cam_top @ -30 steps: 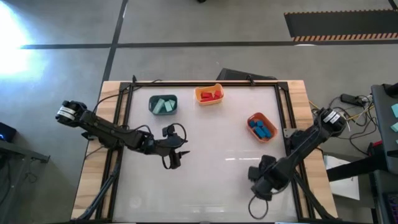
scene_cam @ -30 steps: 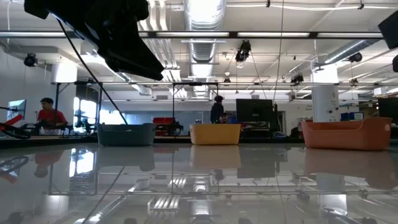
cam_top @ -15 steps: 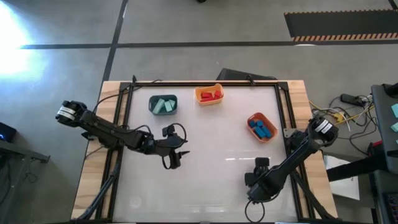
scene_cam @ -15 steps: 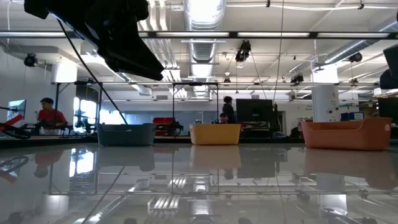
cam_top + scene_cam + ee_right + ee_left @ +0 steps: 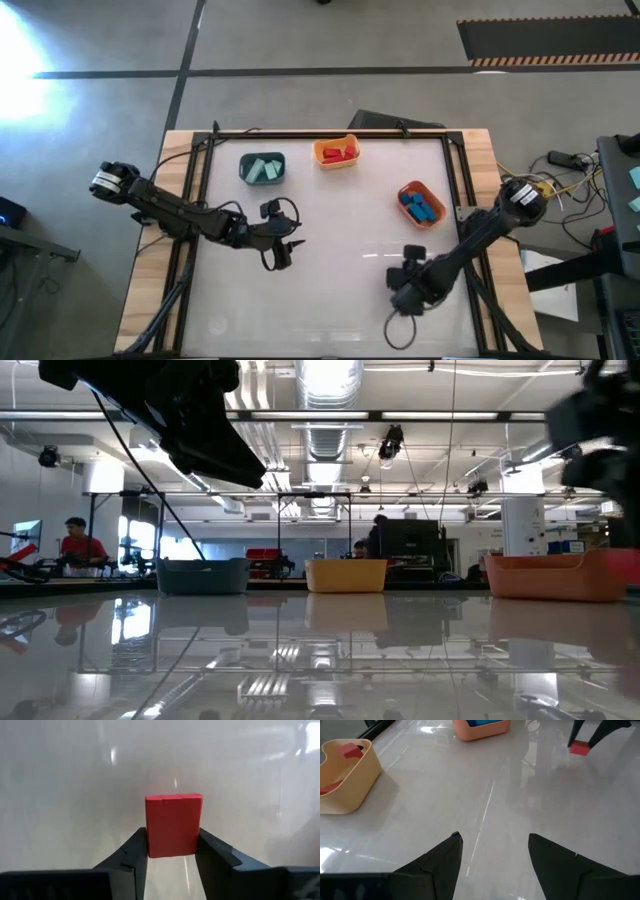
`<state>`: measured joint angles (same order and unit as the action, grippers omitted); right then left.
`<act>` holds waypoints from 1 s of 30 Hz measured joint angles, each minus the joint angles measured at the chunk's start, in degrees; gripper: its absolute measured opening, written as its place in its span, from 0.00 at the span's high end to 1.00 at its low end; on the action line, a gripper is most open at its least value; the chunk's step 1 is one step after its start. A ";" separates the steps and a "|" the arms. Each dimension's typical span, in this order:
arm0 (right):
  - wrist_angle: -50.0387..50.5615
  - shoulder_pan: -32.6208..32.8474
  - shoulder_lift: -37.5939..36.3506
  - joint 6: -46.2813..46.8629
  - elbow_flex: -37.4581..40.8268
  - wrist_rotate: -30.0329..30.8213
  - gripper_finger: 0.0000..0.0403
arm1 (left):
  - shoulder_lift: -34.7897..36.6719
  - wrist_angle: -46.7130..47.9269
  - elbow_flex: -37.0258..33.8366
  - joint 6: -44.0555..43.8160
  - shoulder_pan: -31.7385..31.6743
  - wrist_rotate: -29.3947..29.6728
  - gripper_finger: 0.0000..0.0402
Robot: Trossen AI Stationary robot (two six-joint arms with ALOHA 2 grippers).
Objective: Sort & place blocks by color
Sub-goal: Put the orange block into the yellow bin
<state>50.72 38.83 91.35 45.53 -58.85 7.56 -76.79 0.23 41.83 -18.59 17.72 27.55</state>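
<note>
The white table (image 5: 330,210) carries three bins along its far part: a dark teal one (image 5: 262,168) with mint blocks (image 5: 264,170), a yellow-orange one (image 5: 336,153) with red blocks (image 5: 338,154), an orange one (image 5: 420,204) with blue blocks (image 5: 421,206). My left hand (image 5: 281,250) waits over the table's left-middle, fingers spread wide. My right hand (image 5: 172,851), over the near right, grips one red block (image 5: 173,825) between its fingers.

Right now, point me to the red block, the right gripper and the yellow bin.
Red block (image 5: 173,825), right wrist view, centre of its front face.
Right gripper (image 5: 172,851), right wrist view, between its fingertips, clamped on the block.
Yellow bin (image 5: 336,161), high view, near rim.
</note>
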 joint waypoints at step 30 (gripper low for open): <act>-59.14 -65.75 2.38 -44.18 0.09 -4.98 0.71 | 0.00 -2.38 -0.29 1.44 -0.09 0.93 0.47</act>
<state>-8.42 -26.92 93.73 1.35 -58.76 2.58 -76.79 -2.15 41.54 -17.15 17.63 28.48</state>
